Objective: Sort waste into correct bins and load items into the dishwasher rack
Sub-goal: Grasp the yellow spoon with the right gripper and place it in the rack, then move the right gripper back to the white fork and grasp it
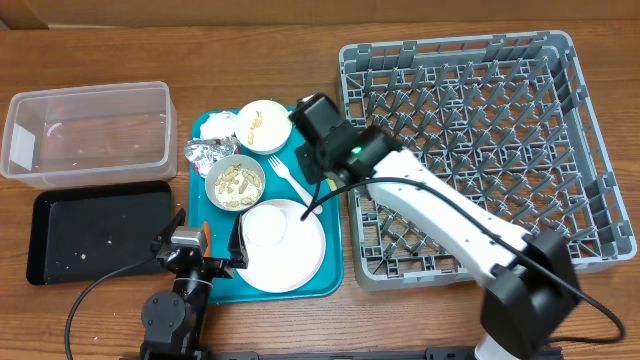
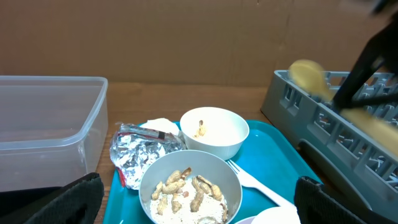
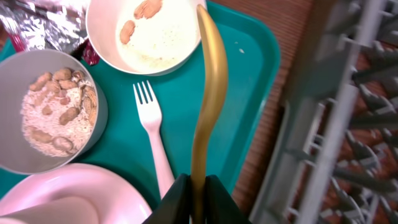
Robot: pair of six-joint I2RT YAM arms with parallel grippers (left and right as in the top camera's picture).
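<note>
Broadly, the wooden desk [image 1: 100, 40] fills the view, with a plain brown wall [image 2: 186, 37] behind it. The grey dishwasher rack [image 1: 450, 46] is the largest thing and stands just right of the right tool [image 3: 199, 186]. Its rim runs close beside the teal tray [image 1: 334, 250] under that tool, and only a narrow strip of bare desk parts the two edges. The clear tub [image 1: 90, 90] and the black tray [image 1: 100, 230] lie left of both tools, with open wood around the tub. The left tool [image 1: 205, 240] hovers wide open at the teal tray's near edge, the pale plate [image 1: 290, 250] just to its right. Ahead of it sit the peanut bowl [image 1: 235, 183] and the nearly empty bowl [image 1: 263, 125]. The right tool is clamped narrow on the handle of the pale yellow spoon [image 3: 208, 93], held above the tray, with the white fork [image 3: 152, 130] lying below and just left. The foil wrapper [image 1: 207, 153] and the napkin [image 1: 217, 127] sit left of the bowls.
</note>
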